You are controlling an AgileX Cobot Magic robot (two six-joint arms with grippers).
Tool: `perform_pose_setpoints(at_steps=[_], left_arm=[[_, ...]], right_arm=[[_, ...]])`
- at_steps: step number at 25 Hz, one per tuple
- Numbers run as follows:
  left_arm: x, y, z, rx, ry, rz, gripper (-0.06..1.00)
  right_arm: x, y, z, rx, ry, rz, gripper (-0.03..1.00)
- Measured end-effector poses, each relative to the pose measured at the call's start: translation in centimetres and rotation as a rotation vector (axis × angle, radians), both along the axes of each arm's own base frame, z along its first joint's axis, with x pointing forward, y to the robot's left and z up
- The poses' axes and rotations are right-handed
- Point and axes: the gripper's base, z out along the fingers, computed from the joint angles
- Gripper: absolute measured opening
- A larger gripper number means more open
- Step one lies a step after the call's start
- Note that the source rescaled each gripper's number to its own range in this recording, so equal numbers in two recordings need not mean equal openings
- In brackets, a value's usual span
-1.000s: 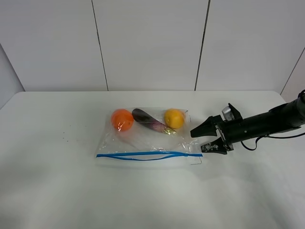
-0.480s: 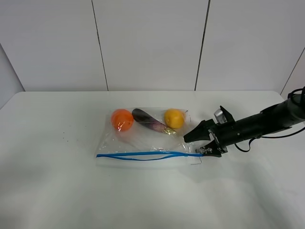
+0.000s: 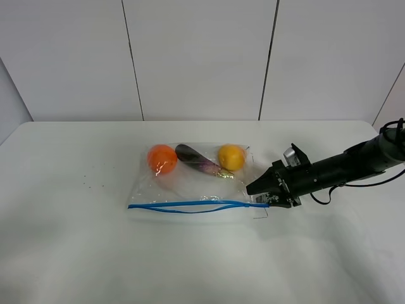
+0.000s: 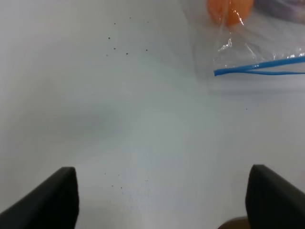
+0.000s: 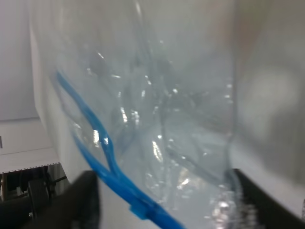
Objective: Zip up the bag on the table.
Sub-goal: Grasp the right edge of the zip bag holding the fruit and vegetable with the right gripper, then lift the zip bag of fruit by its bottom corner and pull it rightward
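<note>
The clear bag (image 3: 190, 187) lies in the middle of the white table (image 3: 76, 253). It holds an orange fruit (image 3: 162, 158), a dark purple eggplant (image 3: 196, 160) and a yellow fruit (image 3: 231, 156). Its blue zipper strip (image 3: 190, 206) runs along the near edge, with its two tracks partly apart. My right gripper (image 3: 259, 196) is open at the strip's right end, one finger on each side of the bag's corner. The right wrist view shows the strip (image 5: 102, 164) and crinkled plastic between the fingers of this gripper (image 5: 162, 181). My left gripper (image 4: 161, 171) is open and empty above bare table, short of the bag's left corner (image 4: 259, 67).
White wall panels (image 3: 202, 57) stand behind the table's far edge. Small dark specks (image 3: 88, 185) lie on the table left of the bag. The left arm is out of the exterior view.
My right gripper has moved left, from beside the bag to its right corner at the zipper end, and its jaws have narrowed. The bag has not moved.
</note>
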Motion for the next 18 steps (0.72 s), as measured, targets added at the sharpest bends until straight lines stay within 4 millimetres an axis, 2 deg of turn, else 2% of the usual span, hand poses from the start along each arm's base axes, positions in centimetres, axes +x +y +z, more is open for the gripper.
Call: perform_pose_setpoints(at_steps=[1,2,4,5,6,18], left_arm=[[0.0,0.0,0.0,0.0,0.0,0.0,1.0],[0.0,0.0,0.0,0.0,0.0,0.0,1.0],[0.0,0.0,0.0,0.0,0.0,0.0,1.0],[0.0,0.0,0.0,0.0,0.0,0.0,1.0],[0.0,0.0,0.0,0.0,0.0,0.0,1.0],[0.0,0.0,0.0,0.0,0.0,0.0,1.0]], right_arm=[[0.0,0.0,0.0,0.0,0.0,0.0,0.59],[0.0,0.0,-0.01,-0.001,0.0,0.0,0.49],[0.0,-0.01,-0.01,-0.001,0.0,0.0,0.17],[-0.01,0.0,0.0,0.001,0.0,0.001,0.06],[-0.03,0.02,0.03,0.003,0.002,0.002,0.0],[-0.01,0.29,0.58,0.08,0.22,-0.109,0.0]])
